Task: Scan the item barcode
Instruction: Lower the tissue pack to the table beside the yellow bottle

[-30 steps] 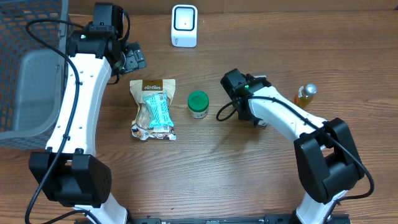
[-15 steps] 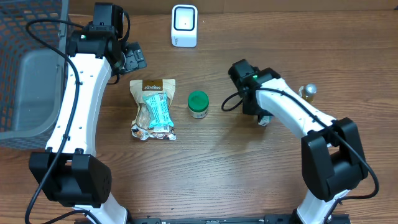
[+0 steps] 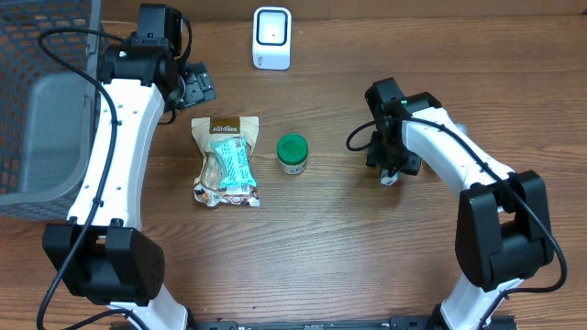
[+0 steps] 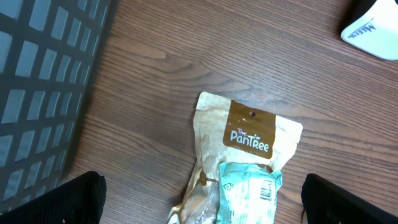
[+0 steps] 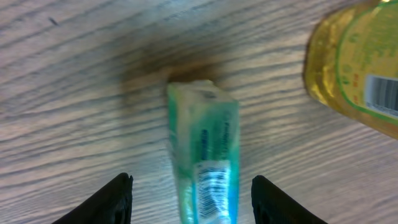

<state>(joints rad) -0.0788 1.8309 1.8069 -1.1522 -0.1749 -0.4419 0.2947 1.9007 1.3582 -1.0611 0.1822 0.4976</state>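
The small teal box (image 5: 204, 155) sits on the wooden table (image 3: 330, 238) at the right side, directly under the right gripper (image 5: 199, 202). In the right wrist view it lies between the two fingers (image 5: 115, 199) with bare wood showing on either side, so neither finger touches it. That gripper is spread moderately wide and holds nothing. A printed barcode shows on the near part of the box. A yellow bottle (image 5: 354, 68) with its own barcode label stands near the box, apart from it.

From above, the right gripper (image 3: 390, 170) points down at the table, well to the right of a green-lidded jar (image 3: 293, 153). A snack pouch (image 3: 226, 160) lies flat just left of the jar. The white scanner (image 3: 271, 38) stands at the far edge of the table.

The left gripper (image 3: 197, 87) hangs above the top of the pouch, fully wide and empty, next to a dark basket (image 3: 37, 92).
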